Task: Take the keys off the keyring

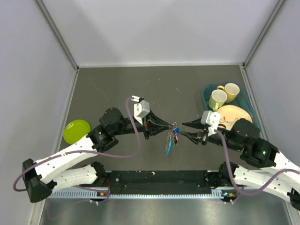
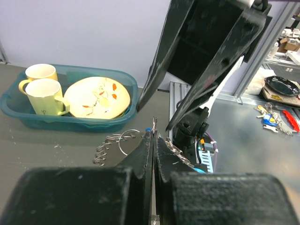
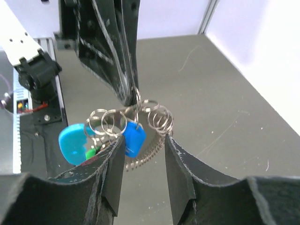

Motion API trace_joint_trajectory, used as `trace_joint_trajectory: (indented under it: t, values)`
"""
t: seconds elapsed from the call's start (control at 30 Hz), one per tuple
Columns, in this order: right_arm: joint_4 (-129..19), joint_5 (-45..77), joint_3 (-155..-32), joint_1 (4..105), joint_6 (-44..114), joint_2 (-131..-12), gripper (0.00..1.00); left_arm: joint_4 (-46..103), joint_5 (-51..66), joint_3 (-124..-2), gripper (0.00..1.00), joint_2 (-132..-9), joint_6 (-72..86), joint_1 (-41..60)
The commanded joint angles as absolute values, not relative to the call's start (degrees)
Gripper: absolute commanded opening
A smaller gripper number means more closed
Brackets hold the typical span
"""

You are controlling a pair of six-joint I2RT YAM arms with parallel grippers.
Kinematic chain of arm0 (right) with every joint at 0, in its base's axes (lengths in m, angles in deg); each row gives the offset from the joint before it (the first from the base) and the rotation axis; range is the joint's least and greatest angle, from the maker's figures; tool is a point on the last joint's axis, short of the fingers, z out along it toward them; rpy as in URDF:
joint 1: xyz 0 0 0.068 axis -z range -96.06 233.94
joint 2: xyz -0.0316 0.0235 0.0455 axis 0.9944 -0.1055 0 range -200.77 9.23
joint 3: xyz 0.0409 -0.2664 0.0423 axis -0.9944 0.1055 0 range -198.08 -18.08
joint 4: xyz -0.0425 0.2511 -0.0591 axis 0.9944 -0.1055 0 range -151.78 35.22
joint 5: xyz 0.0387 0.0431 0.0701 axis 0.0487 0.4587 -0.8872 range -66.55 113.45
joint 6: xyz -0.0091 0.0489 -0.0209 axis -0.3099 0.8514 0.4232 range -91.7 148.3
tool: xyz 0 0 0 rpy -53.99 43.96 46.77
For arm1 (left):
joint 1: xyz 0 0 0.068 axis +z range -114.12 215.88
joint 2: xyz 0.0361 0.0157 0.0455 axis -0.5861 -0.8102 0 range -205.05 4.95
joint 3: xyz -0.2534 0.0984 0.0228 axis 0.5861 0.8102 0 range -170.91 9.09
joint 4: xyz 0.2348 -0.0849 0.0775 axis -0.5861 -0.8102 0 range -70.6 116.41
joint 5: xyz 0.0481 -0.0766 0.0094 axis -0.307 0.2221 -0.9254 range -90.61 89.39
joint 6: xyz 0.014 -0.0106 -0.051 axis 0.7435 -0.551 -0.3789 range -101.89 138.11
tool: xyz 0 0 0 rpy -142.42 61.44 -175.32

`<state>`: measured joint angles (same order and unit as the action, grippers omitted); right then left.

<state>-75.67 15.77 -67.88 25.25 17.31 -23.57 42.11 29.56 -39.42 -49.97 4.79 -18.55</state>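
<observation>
1. Two grippers meet tip to tip above the middle of the table [image 1: 140, 89], with the keyring [image 3: 157, 119] hanging in the air between them.
2. Left gripper [image 1: 169, 125]: fingers pressed together, with only a hairline gap showing in its own wrist view. The tips pinch one thin wire loop at the top of the ring cluster.
3. Right gripper [image 3: 144, 140]: fingers spread moderately wide. The lower loops and a blue-headed key hang in the gap between them. The loops lie very near the inner face of one finger; I cannot tell whether they touch.
4. Keys [image 3: 133, 138]: the blue head hangs below the loops. A green bit shows lower down, beside the blue tab [image 3: 72, 143]. Other heads are too small or too hidden to make out.
5. Toothed strap [image 3: 145, 157]: it dangles below the cluster, clear of the table.
6. Surroundings: a teal bin [image 2: 14, 110] sits at the far right of the table. It holds two yellow mugs [image 2: 44, 96] and a patterned plate [image 2: 96, 96]. A lime-green dish [image 1: 76, 131] sits at the left edge, well apart from both grippers.
</observation>
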Motion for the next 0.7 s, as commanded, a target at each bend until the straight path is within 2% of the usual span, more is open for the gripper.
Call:
trace_joint_trajectory:
  t: [0.0,0.07,0.1,0.2,0.67]
  values:
    - [-72.89,14.05,-72.66,25.76,20.21,-22.68,0.40,44.77,33.57,-41.19,0.00,-50.42,5.81,-18.61]
    - [-71.31,13.44,-72.58,25.93,19.34,-23.03,0.38,45.91,35.15,-41.10,0.00,-50.68,5.46,-18.61]
    - [-70.87,13.08,-72.49,25.85,18.90,-23.64,0.33,46.44,36.29,-41.01,0.00,-51.12,4.76,-18.61]
    - [-69.72,11.68,-72.31,25.85,17.84,-24.61,0.27,48.20,37.44,-41.10,0.00,-51.65,3.44,-18.61]
    - [-68.23,9.75,-68.27,25.85,21.00,-23.82,0.26,48.55,36.92,-40.57,0.00,-50.77,3.08,-18.61]
